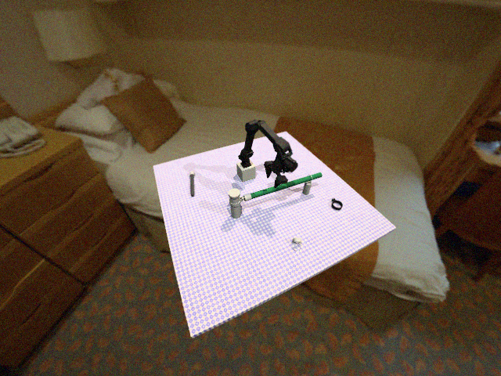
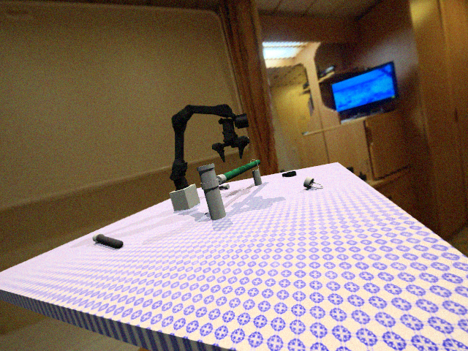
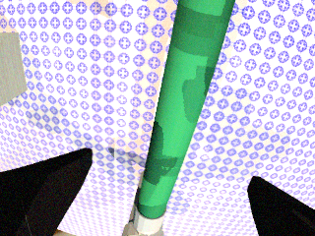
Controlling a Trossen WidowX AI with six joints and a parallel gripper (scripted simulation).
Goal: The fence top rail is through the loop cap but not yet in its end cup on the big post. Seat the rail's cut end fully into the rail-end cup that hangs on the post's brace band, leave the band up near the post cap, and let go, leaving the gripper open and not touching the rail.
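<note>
The green rail slopes between the big post and the small post, its far end through the wire loop there. Its near end meets the pale rail-end cup, with no gap visible; depth inside is hidden. The cup hangs on the brace band, which sits on the post's upper part, a little below the post cap. My gripper is wide open and empty, above the rail, with its fingers apart from it.
A dark rod with a pale end lies beyond the big post. A black ring-shaped band lies past the small post. A small pale cap with a wire loop lies nearer the front edge.
</note>
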